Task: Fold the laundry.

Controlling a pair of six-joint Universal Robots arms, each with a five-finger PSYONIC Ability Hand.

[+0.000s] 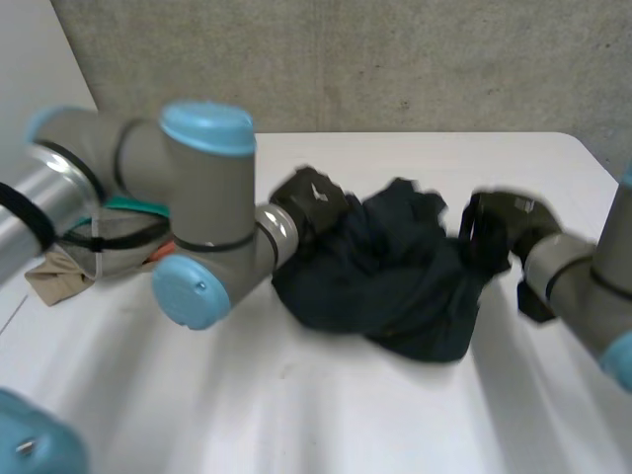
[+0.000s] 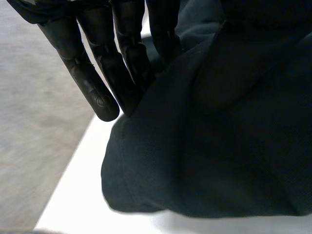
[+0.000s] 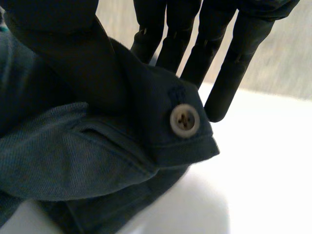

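Nearest, across the bare front of the white table (image 1: 326,415), shows the left arm (image 1: 202,188), elbow bent low over the tabletop.

Further in, at mid-table, finds the dark blue garment (image 1: 395,276) held up in a rumpled bunch, nowhere spread flat. Meets its left edge with the left hand (image 1: 314,202): fingers (image 2: 97,83) straight and close together, tips behind a fold, pinching it against the thumb. Takes its right edge with the right hand (image 1: 499,227): thumb (image 3: 63,63) pressed onto a stitched band bearing a pale button (image 3: 185,120), straight fingers (image 3: 234,63) behind, pinching the band between.

Judging by the folds: soft, limp and light, woven with a little body, not slippery, nothing fragile apart from the button. Probably sags and collapses wherever unsupported, so needs two holds well apart. Best taken by that firm doubled band and by a matching hem or corner on the left side, never by the loose middle, likely only to drag up a bunch. Calls next for spreading flat, with no fold yet begun.

Beyond the left arm, near the table's left side, shows a small beige cloth (image 1: 54,276), apart from the garment. Farthest, past the table's back edge, faces a grey concrete wall (image 1: 395,59).
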